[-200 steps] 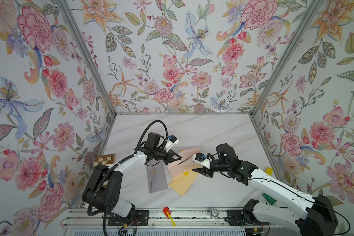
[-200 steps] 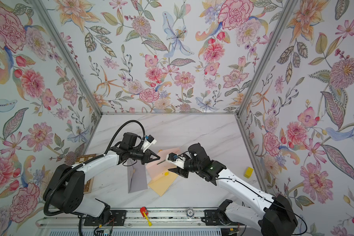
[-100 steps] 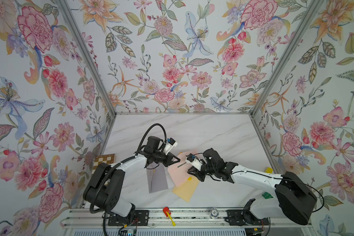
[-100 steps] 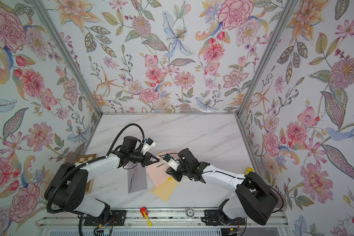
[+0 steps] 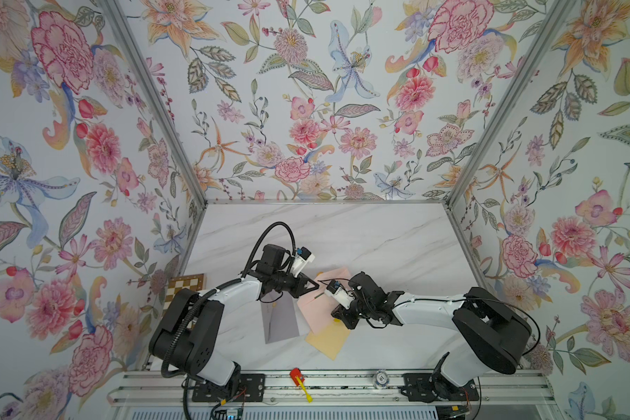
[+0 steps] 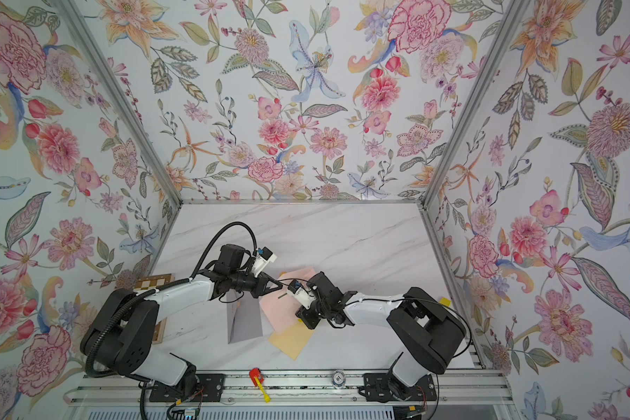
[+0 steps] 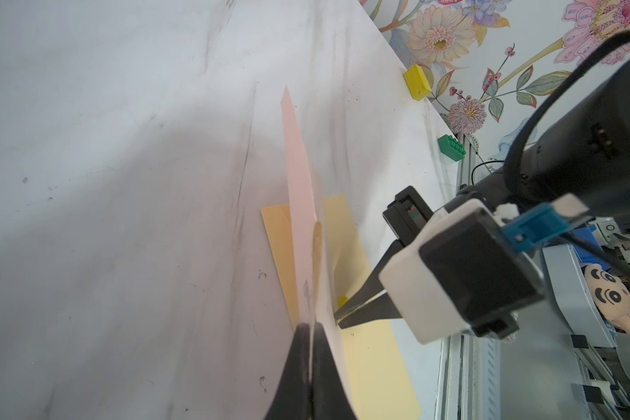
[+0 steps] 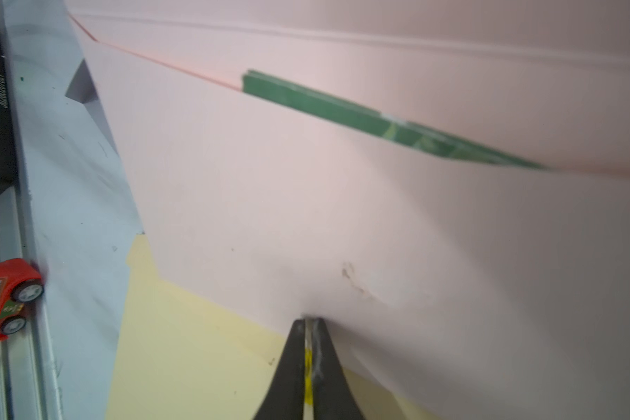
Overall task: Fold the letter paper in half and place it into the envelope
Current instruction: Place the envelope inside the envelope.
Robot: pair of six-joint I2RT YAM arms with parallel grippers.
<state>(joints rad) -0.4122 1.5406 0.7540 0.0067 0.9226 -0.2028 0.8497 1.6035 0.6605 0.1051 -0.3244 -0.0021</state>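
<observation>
- Envelope (image 5: 319,309): pink, with the green folded paper sticking out of its pocket, near table (image 5: 379,236) centre in both top views, partly raised off the marble and bowed between the two arms.
- Another envelope: grey, flat on the table at about 8 o'clock from the pink one, their edges overlapping. Yellow sheet (image 5: 328,340) lies under the pink envelope's 6 o'clock edge.
- Left gripper (image 7: 310,327): clenched on the pink envelope's edge, at about 11 o'clock of the envelope in a top view. The left wrist view shows the envelope standing edge-on out of the closed tips.
- Right gripper (image 8: 308,322): clenched on the opposite edge, at about 4 o'clock. The tips meet on the pink rim, with the yellow sheet beneath.
- The right wrist view shows two pink layers.
- Handling, judged: paper is light, thin and floppy. It sags away from any pinch, creases for good, and tears if the arms pull apart.
- Hold, judged: pinch at the rim near the corners, shallow.
- Risk, judged: smooth marble lets the envelope slide when the paper is pushed in, so it needs pinning.
</observation>
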